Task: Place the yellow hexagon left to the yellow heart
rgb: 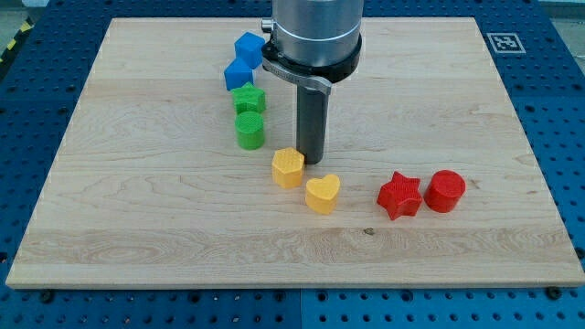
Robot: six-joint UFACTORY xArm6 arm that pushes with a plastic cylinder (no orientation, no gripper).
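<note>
My tip (313, 162) just right of hexagon (288, 167), above heart (322, 194). No jaws here, only rod. Careless push could bump heart away or knock hexagon into green blocks (249, 130).

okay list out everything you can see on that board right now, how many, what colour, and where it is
yellow hexagon: one, yellow, centre of the board, just left of my tip
yellow heart: one, yellow, below-right of the hexagon, close by it
red star: one, red, view's right
red cylinder: one, red, beside the star on its right
green blocks: two, green, stacked in a column left of centre
blue blocks: two, blue, above the green ones
wooden board: one, light wood
my tip: one, dark rod, beside the hexagon's right edge
</note>
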